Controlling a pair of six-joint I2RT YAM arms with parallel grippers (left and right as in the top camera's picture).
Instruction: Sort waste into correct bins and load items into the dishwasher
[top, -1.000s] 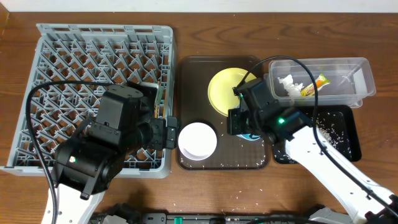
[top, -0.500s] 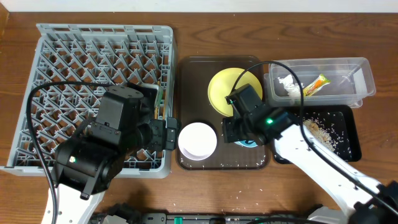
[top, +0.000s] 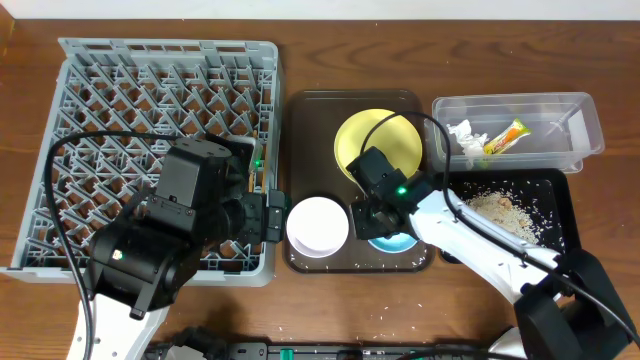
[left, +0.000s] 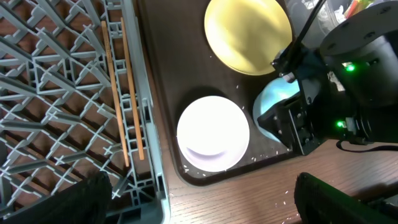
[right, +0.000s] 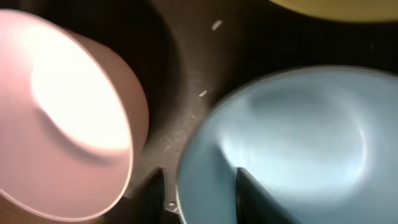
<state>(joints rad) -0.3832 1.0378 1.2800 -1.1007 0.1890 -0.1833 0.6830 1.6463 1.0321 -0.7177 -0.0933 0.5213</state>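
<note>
from above, the right pincer (top: 372, 222) sits over the smooth round light blue bowl (top: 392, 242) on the brown tray (top: 300, 110), beside the white bowl (top: 318, 224) and flat yellow plate (top: 378, 142). rice (top: 500, 210) dots the black tray (top: 565, 205).

left wrist: thin wooden chopsticks (left: 124, 93) lie in the grey rack (left: 56, 99); the left pincer is open.

right wrist: fingers (right: 249, 190) straddle the blue bowl's rim.

Overhead looks straight down; both wrist views share the white bowl (left: 213, 132) — right's far nearer.

grey lattice dish rack (top: 120, 90), yellow plate (top: 385, 135), white bowl (top: 317, 226), light blue bowl (left: 277, 99), dark brown tray (top: 305, 120)
</note>
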